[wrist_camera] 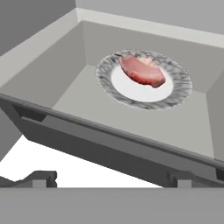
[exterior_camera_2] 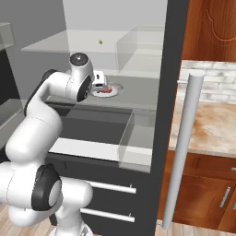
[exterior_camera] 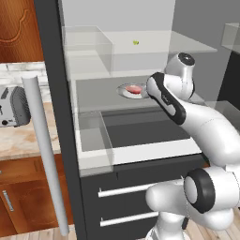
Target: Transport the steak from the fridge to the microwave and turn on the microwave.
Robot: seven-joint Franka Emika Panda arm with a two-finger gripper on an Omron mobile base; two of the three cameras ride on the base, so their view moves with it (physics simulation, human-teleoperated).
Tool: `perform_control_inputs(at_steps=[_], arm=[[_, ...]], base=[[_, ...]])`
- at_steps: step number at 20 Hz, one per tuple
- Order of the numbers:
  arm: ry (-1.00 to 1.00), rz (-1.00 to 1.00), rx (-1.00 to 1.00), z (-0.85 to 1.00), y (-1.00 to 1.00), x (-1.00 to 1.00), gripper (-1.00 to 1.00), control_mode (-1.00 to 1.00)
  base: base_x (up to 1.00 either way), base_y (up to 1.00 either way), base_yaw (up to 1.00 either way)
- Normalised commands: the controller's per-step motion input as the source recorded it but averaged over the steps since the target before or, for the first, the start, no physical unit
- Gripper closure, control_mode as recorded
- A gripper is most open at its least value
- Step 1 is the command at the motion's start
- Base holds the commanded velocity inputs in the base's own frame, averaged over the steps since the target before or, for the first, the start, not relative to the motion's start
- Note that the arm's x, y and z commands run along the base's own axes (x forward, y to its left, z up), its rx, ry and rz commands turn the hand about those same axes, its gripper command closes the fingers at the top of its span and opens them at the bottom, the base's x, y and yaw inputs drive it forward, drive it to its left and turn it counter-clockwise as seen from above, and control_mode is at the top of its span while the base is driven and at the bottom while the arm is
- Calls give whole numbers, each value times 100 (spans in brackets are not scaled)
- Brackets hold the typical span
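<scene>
Fridge (exterior_camera: 70, 140): tall dark-grey cabinet, standing open, pale grey interior visible in both base views. Long silver bar handle (exterior_camera: 44, 154) on the opened door edge. Two lower drawers (exterior_camera: 136, 197) with silver pulls, closed. Inside: clear glass upper shelf (exterior_camera: 154, 44) carrying a small green object (exterior_camera: 136, 42), too small to identify; clear bin (exterior_camera: 96, 145) at the front of the lower level.

Arm (exterior_camera: 206, 136): white with dark joints, rises from the base and reaches forward into the fridge at the level of the middle shelf (exterior_camera: 98, 96).

Table (exterior_camera: 23, 138): beige stone top beside the fridge, wooden cabinets beneath, a grey toaster (exterior_camera: 14, 107) standing on it against the brick wall.

Plate (wrist_camera: 179, 87): round, white centre with grey mottled rim, sitting flat on the grey middle shelf toward the back.

Gripper (exterior_camera_2: 99, 79): positioned just in front of and above the plate, apart from it. In the hand view two dark fingertips (wrist_camera: 41, 178) stand spread wide with nothing between them; jaws released.

Steak (wrist_camera: 142, 71): pinkish-red slab with paler edges, lying on the plate, offset toward its far-left side as the hand view shows it. It is inside the fridge, untouched by the jaws.
</scene>
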Motion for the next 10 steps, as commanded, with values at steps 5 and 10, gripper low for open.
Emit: perform_control_inputs(at_steps=[5, 10], arm=[[-2, 0, -1, -10, 0, 26, -100, -100], [-1, 0, 0, 0, -6, 25, -100, -100]], base=[[0, 0, 0], [0, 0, 0]])
